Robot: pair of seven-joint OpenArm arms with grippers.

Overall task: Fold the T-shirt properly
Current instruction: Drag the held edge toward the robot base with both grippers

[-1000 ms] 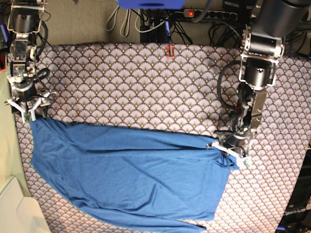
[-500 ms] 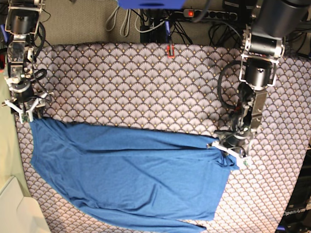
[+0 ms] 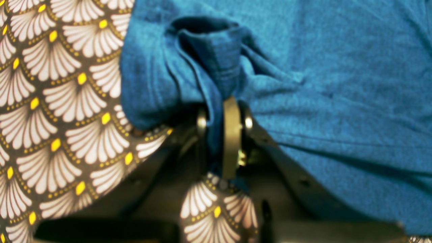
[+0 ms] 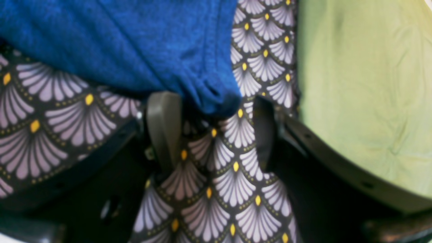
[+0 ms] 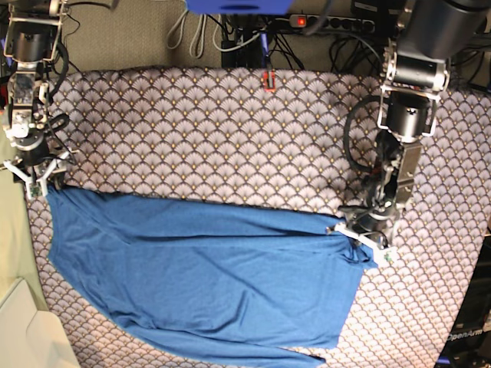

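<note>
Across the grey scallop-patterned tablecloth [image 5: 230,123] the T-shirt [image 5: 207,268] lies spread, a wide blue sheet covering the cloth's near half, its upper edge running from one of my pincers to the other; its lower edge slants toward the near side of the tablecloth, where a thin strip of blue trails off.

At the shirt's end nearest the dark cables, my left gripper [image 3: 224,135] is clamped tight on a bunched fold of the T-shirt [image 3: 320,84]; the blue knit is pinched between my two pads, gathered into a ridge just above them, with the tablecloth [image 3: 57,111] showing beside that fold and under my fingers; in the base view this same pincer [image 5: 367,238] sits on the shirt's corner, low against the cloth.

At the shirt's opposite end, my right gripper [image 4: 212,135] stands with its jaws parted, about half spread; the corner of the T-shirt [image 4: 135,44] hangs just at the mouth between my fingers [image 4: 163,125], yet neither pad presses it, and bare tablecloth [image 4: 219,189] fills the gap; I hold nothing on this side; a pale green sheet [image 4: 364,84] lies beyond the tablecloth's edge, beside my outer finger; from the base view that pincer [image 5: 34,178] sits right at the shirt's upper corner.
</note>
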